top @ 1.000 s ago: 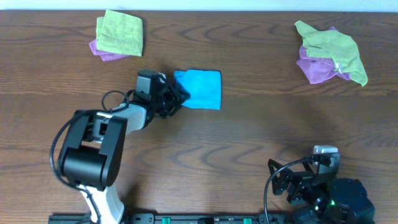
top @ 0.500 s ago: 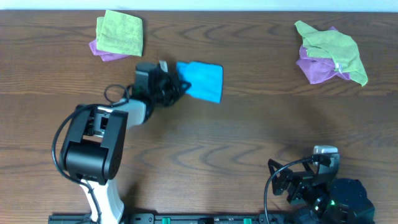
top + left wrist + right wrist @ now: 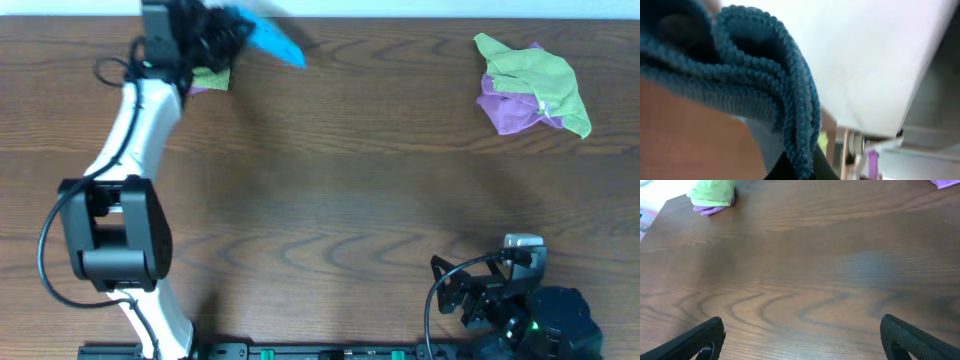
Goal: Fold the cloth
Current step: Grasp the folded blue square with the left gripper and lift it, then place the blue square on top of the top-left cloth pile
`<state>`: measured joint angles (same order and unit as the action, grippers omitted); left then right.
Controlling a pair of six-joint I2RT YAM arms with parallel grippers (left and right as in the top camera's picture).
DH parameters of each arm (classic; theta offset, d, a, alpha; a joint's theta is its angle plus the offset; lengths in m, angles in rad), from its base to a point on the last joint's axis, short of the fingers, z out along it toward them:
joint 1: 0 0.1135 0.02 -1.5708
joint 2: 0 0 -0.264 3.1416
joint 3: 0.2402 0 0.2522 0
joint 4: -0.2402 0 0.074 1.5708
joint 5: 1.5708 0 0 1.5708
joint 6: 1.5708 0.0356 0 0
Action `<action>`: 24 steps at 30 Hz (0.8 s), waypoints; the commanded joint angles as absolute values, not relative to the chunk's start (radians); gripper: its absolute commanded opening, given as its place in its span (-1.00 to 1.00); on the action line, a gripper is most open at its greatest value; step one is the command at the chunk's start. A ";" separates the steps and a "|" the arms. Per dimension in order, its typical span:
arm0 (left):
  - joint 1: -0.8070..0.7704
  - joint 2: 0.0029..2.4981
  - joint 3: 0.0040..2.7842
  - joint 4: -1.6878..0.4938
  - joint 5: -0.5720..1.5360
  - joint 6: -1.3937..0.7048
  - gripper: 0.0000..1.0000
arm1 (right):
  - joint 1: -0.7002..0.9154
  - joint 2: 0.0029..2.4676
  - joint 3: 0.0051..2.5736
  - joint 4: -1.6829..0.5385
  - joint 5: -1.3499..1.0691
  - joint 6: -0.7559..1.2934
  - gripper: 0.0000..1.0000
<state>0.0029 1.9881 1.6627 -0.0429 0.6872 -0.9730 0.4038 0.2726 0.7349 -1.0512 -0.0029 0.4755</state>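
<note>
The sky-blue cloth (image 3: 268, 38) is folded and held in the air at the far left of the table, trailing to the right of my left gripper (image 3: 222, 32). That gripper is shut on the cloth's edge, above the folded green and purple cloths. In the left wrist view the blue terry folds (image 3: 765, 95) fill the left half of the frame, pinched between the dark fingers at the bottom. My right gripper (image 3: 800, 340) is open and empty, high over the bare table near the front right edge.
A folded lime-green cloth on a purple one (image 3: 208, 78) lies at the far left, partly under the left arm; it also shows in the right wrist view (image 3: 714, 194). A crumpled green and purple heap (image 3: 530, 88) lies at the far right.
My left gripper has lifted the blue cloth off the table and swung it up and to the far left, over the green and purple pile. The right arm has not moved.
</note>
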 commanded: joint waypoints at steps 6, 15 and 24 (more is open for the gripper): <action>0.068 2.119 1.830 -0.048 0.646 -0.939 -0.89 | 0.398 0.268 0.727 -1.052 0.008 0.493 0.99; 0.144 2.302 1.983 -0.045 0.701 -0.958 -0.89 | 0.398 0.268 0.727 -1.052 0.008 0.493 0.99; 0.181 2.326 2.008 -0.089 0.691 -0.918 -0.89 | 0.398 0.268 0.727 -1.052 0.008 0.493 0.98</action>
